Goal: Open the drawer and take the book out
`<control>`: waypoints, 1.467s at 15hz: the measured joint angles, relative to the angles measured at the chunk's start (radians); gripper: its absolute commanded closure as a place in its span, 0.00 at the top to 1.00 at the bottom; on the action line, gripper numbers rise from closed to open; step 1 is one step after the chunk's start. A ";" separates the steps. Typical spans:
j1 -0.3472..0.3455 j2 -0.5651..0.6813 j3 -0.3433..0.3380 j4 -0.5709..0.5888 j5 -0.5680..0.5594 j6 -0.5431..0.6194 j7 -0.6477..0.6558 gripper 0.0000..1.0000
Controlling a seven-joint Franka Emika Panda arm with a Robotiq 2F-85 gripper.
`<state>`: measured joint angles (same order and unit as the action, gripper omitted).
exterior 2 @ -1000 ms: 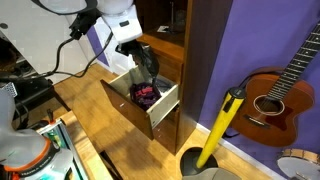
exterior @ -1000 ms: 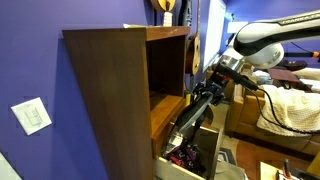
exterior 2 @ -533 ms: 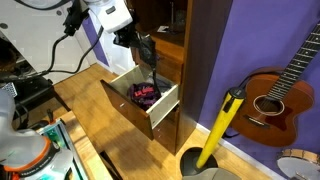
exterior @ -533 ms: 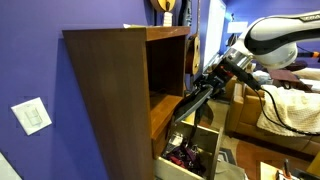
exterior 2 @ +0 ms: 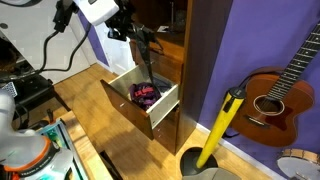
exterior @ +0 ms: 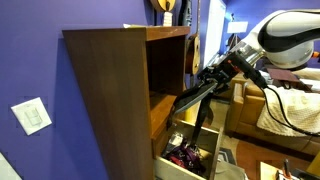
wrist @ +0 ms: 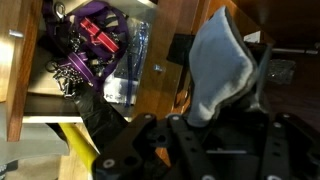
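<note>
Since the earlier frames the arm has risen: the pincer [exterior 2: 142,38], previously a little lower over the drawer [exterior 2: 125,105], now stands higher above it and in front of the cabinet's open shelf compartment. The pincer is pressed together on the book [exterior 2: 148,68]. In both exterior views the book appears as a thin dark shape hanging from the fingers, its lower end at the drawer opening. In the wrist view it shows a pale grey face [wrist: 220,70] between the dark fingers. The drawer is pulled out from the tall dark brown cabinet [exterior: 105,90]. Its light tan walls are visible in an exterior view [exterior: 210,135] and in the wrist view [wrist: 15,70]. The cabinet stands on a light wooden surface [exterior 2: 88,115] against a purple wall [exterior: 30,60], which carries a white switch plate [exterior: 33,115]. A guitar [exterior 2: 275,85] leans at the purple wall beside the cabinet, with a yellow pole [exterior 2: 222,125] near it. The drawer holds a tangle of purple and red items [exterior 2: 145,95], also visible in the wrist view [wrist: 95,40], and a clear plastic bag [wrist: 130,70] lies against them. The shelf compartment above the drawer is dark, and its contents cannot be made out.
</note>
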<state>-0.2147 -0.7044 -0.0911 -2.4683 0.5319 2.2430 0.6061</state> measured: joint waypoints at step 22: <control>0.190 0.294 0.062 -0.006 0.042 0.527 -0.084 0.47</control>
<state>-0.0244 -0.4106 -0.0289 -2.4745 0.5741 2.7696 0.5225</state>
